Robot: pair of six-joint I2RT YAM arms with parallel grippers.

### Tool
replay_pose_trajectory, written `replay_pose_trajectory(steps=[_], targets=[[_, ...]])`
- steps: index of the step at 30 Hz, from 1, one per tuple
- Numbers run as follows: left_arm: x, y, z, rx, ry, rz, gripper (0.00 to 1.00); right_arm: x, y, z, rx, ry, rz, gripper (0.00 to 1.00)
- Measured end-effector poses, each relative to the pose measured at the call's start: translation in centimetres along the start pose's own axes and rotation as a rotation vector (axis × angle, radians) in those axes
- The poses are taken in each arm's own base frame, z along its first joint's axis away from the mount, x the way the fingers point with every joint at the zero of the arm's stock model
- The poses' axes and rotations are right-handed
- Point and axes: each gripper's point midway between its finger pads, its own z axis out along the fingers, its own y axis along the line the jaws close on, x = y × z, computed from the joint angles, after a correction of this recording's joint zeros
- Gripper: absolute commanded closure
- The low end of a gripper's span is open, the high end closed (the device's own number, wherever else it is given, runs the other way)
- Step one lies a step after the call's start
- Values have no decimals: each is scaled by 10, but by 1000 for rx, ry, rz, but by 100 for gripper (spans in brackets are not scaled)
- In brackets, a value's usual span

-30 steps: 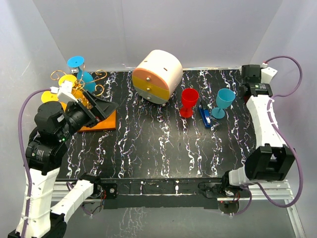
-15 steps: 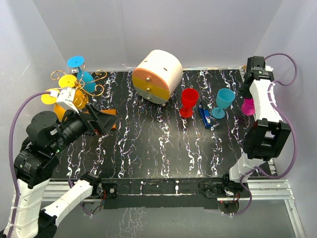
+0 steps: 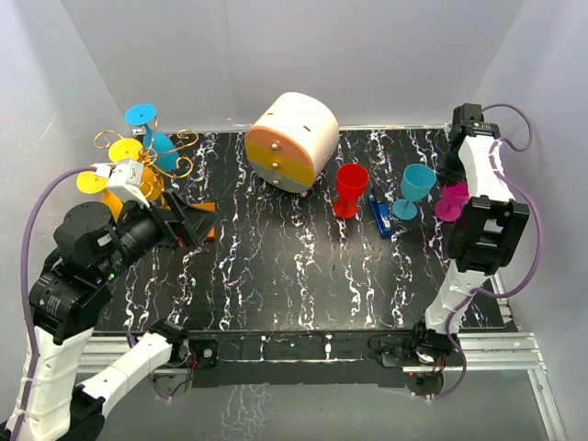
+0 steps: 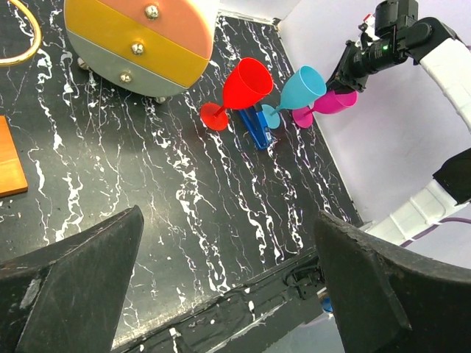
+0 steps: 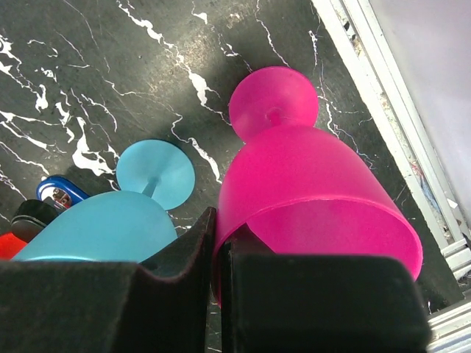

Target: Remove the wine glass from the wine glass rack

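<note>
The pink wine glass (image 5: 309, 191) is off the rack and stands foot-down at the far right of the table (image 3: 276, 266), just beside a teal glass (image 3: 418, 182). Whether its foot rests on the surface or hangs just above it, I cannot tell. The right gripper (image 5: 219, 234) has it by the rim, its fingers pressed together on the wall of the bowl, one inside and one outside.

The glass looks like moulded plastic, so I judge it light, stiff and unlikely to break, but smooth-walled and apt to slip or swing in a thin pinch. The rim is a fair hold for setting it down. The stem would be steadier but is narrow. With a wide bowl on a small foot it should tip easily, and the teal glass is close enough to be knocked.

Further left stand a red glass (image 3: 351, 179) and a small blue object (image 3: 379, 216), then a white and orange drawer box (image 3: 294, 140) at the back.

The rack (image 3: 186, 140) stands at the far left corner with a blue glass (image 3: 141, 114) and yellow glasses (image 3: 125, 149) hanging on its wire arms. The left gripper (image 4: 228, 294) hovers near its base, fingers spread wide, holding nothing.
</note>
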Motion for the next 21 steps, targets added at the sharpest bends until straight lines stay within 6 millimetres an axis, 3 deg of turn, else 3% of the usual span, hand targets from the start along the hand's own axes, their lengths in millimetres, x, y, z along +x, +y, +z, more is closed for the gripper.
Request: replay_pose_trajectory(steps=[12, 21], targets=[[2, 4, 9, -22, 22, 2, 1, -3, -1, 8, -33, 29, -8, 91], [0, 8, 11, -40, 14, 8, 1, -6, 6, 11, -57, 39, -10, 69]])
